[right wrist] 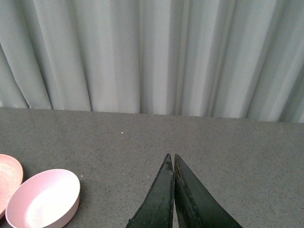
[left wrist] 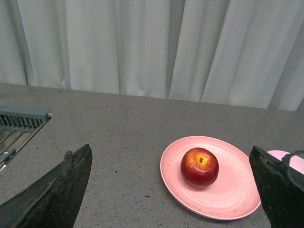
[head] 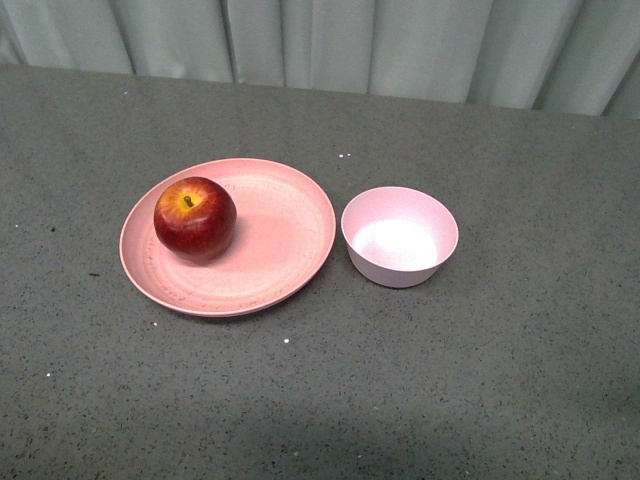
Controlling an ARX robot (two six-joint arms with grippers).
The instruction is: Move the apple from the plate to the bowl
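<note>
Nothing readable is showing in any view: no text, label, brand or number. Faint marks are running along the plate [head: 285, 265] rim, too small to make out.

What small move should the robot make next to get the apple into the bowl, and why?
Probably lower the left gripper toward the apple: its fingers are spread wide, the apple sits untouched on the plate, and the bowl beside the plate is empty. The right gripper is shut.
</note>
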